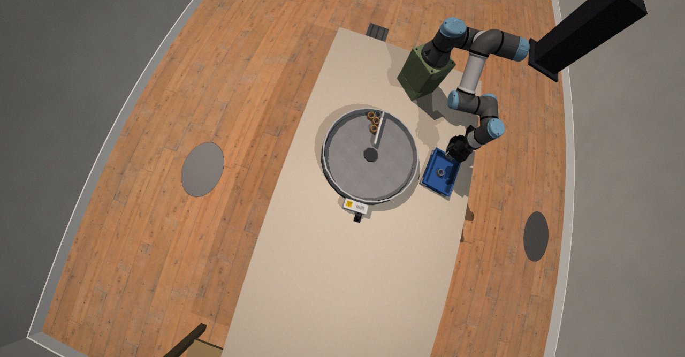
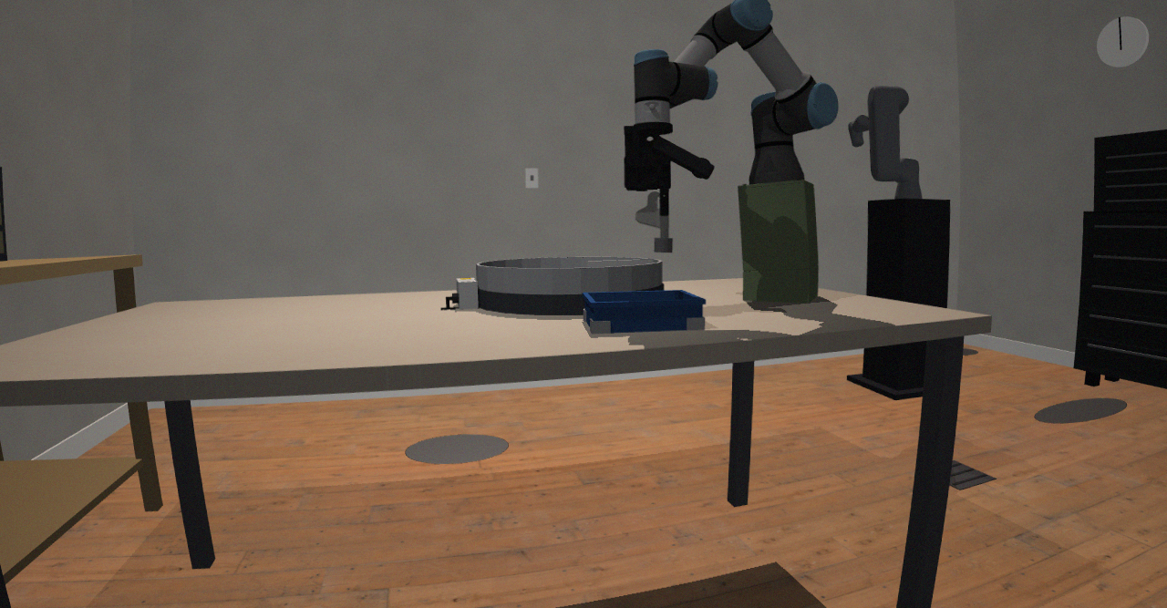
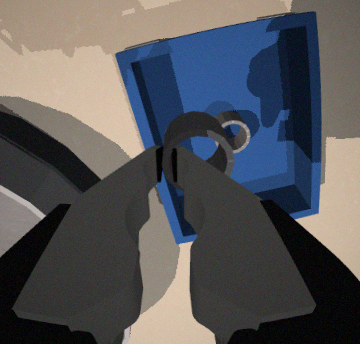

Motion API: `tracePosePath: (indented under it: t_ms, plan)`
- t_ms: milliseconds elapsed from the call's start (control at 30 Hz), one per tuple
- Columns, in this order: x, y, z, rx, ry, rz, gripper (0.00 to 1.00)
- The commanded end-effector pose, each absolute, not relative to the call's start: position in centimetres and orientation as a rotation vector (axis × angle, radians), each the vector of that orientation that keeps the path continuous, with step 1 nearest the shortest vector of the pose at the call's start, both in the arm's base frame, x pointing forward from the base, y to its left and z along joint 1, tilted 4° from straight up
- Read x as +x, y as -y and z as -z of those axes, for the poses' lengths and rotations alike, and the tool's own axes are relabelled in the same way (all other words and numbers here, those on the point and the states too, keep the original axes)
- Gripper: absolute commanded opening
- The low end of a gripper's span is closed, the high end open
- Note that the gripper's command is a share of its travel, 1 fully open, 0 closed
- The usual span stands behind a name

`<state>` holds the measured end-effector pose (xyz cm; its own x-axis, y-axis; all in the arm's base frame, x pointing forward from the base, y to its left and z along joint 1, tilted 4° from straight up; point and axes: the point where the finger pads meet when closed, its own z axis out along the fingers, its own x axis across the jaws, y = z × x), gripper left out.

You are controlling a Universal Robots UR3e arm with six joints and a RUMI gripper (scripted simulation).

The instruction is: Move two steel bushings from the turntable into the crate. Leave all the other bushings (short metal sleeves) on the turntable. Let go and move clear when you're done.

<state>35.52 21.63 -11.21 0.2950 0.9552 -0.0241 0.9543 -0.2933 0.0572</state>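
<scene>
My gripper is shut on the wall of a grey steel bushing and holds it high above the blue crate. Another steel bushing lies on the crate floor. The round grey turntable stands left of the crate. At its far rim sit three brass bushings and one grey steel bushing beside a white divider bar.
The arm's green pedestal stands on the table behind the crate. A small control box with a yellow label is fixed to the turntable's near side. A black column with another arm stands beside the table.
</scene>
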Motion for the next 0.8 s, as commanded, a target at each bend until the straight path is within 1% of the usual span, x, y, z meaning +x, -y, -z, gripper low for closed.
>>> tracePosePath:
  t_ms: [0,767]
  plan:
    - [35.7,-22.9,11.2,2.478,-1.828,-0.021,0.0]
    - [35.6,-24.7,11.3,2.478,-1.828,-0.021,0.0]
